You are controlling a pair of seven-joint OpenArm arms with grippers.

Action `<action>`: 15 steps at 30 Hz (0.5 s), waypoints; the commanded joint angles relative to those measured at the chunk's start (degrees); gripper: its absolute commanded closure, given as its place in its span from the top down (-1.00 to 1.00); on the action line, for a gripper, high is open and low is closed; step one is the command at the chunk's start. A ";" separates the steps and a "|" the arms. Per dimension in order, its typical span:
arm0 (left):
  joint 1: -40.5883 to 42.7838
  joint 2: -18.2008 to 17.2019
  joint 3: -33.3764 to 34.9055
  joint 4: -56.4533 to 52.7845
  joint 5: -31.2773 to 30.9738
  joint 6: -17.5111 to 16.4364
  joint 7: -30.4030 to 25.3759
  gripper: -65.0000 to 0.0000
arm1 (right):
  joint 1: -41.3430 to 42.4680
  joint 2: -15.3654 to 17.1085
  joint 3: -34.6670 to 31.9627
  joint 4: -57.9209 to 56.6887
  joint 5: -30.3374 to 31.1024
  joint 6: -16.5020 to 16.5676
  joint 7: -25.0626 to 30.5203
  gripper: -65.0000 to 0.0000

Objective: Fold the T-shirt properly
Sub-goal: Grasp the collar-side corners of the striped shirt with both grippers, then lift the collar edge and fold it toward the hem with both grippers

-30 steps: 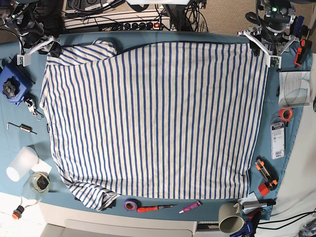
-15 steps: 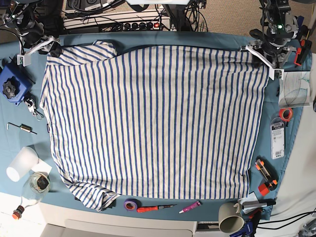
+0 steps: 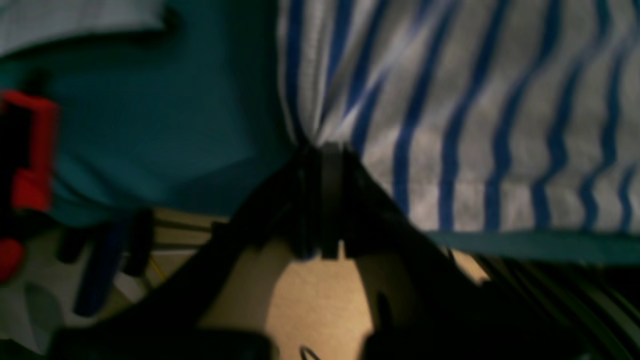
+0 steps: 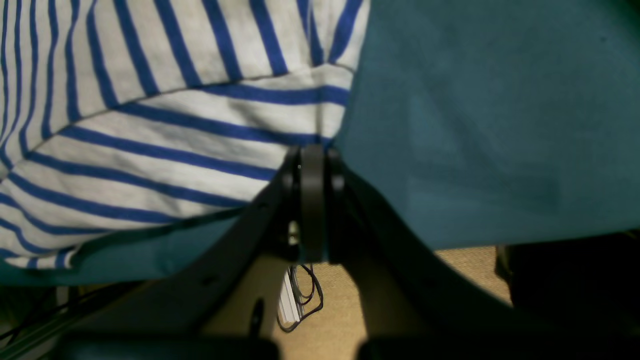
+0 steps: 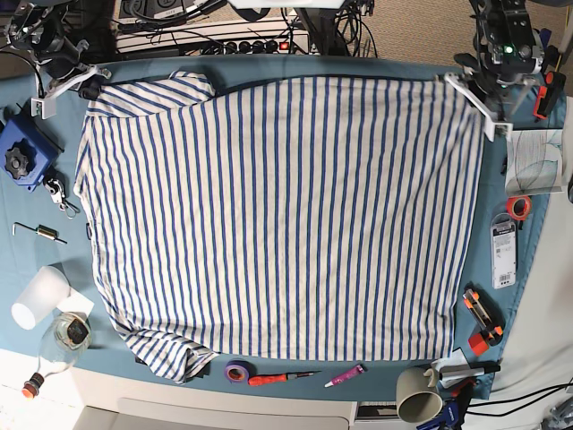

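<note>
Left gripper (image 3: 320, 150): you see its jaws closed, pinching the T-shirt's (image 5: 286, 215) far corner.
Right gripper (image 4: 312, 150): you see its jaws pressed together on the sleeve edge.
T-shirt: spread flat across the teal table cover (image 5: 18, 251), both far corners gripped.

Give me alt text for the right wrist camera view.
The right gripper, shut, pinches the edge of the T-shirt, white with blue stripes, lying on a teal table cover. Below the table edge, tan floor and a cable show.
</note>
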 commanded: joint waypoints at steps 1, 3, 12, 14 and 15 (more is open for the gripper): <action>1.29 -0.07 0.13 1.38 -0.76 -0.52 2.60 -1.00 | -0.24 1.05 1.70 2.23 1.16 0.17 1.16 -1.00; 2.32 -0.07 0.13 3.43 -0.76 -0.55 2.23 -1.00 | -0.24 1.05 3.96 5.05 2.64 0.17 0.76 -1.00; 3.67 -0.07 0.13 6.36 0.09 -0.59 2.60 -1.00 | -0.26 1.05 13.35 15.28 7.50 0.13 -7.50 -1.00; 3.85 -0.07 0.11 6.38 0.11 -0.63 2.99 -1.00 | -0.31 0.87 14.67 15.30 7.91 -0.04 -9.22 -1.00; 4.22 -0.09 0.11 6.54 0.09 -0.94 3.30 -1.00 | -0.35 0.61 15.45 15.30 8.11 -0.31 -9.62 -1.00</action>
